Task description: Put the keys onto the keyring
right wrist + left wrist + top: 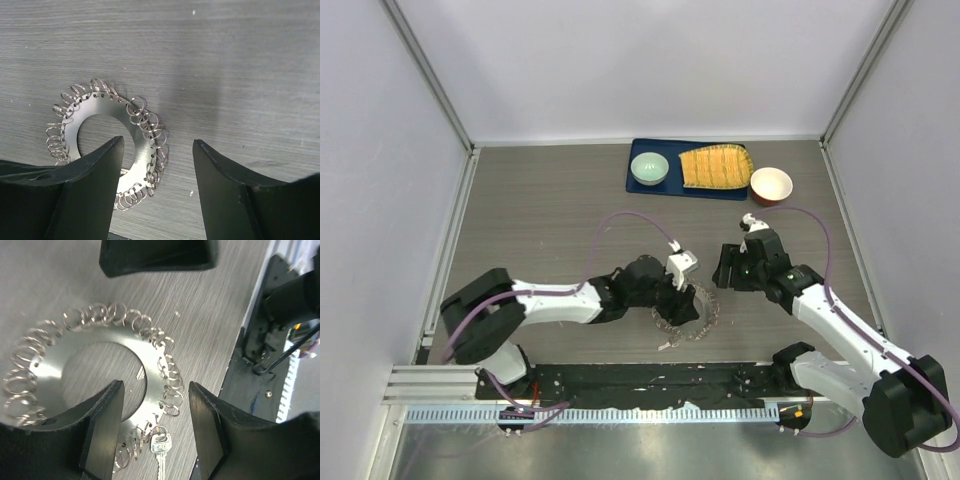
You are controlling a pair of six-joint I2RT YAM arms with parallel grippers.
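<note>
The key (161,446) lies on the counter (540,200) at the near rim of the keyring (95,347), its head touching one small loop; the keyring lies flat; the left jaws hang apart above it, holding nothing; the right jaws, also apart and empty, hover just beside; farther back, a blue tray (670,191) carries a green bowl (649,167).
</note>
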